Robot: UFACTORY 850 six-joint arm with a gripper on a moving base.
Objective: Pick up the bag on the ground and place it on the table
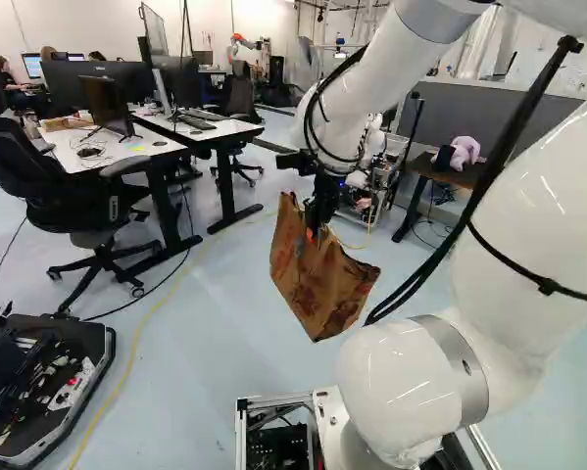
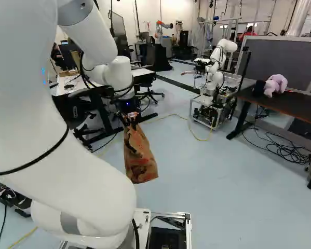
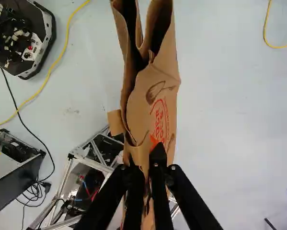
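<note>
Pincer [image 3: 145,160] pressed tight on the top of the brown paper bag [image 1: 322,284], I have it hanging in the air over the floor [image 2: 197,176]. It hangs a bit crooked, with its top gaping.

I think the picking up is done and the carrying comes next. I can't tell which table is meant: the white table [image 1: 166,147] with the screens, or the brown table [image 2: 306,108] with the pink soft toy [image 2: 275,84].

What could go wrong? I pinch just a small bit of paper. If I go fast or stop hard, the bag could swing, and the paper might rip or slip out. If I don't lift it high enough, its bottom could bump the table edge and get bent or pulled loose.

On the way to the white table, the black chair [image 1: 87,211] could catch it. Near the brown table, another robot [image 2: 216,67] stands close, so a wide turn could hit it. My wheels might also roll on the yellow cable [image 2: 189,124].

Last, the bag looks floppy. If I let go too high, or while it leans, it could fall over or slide off.
</note>
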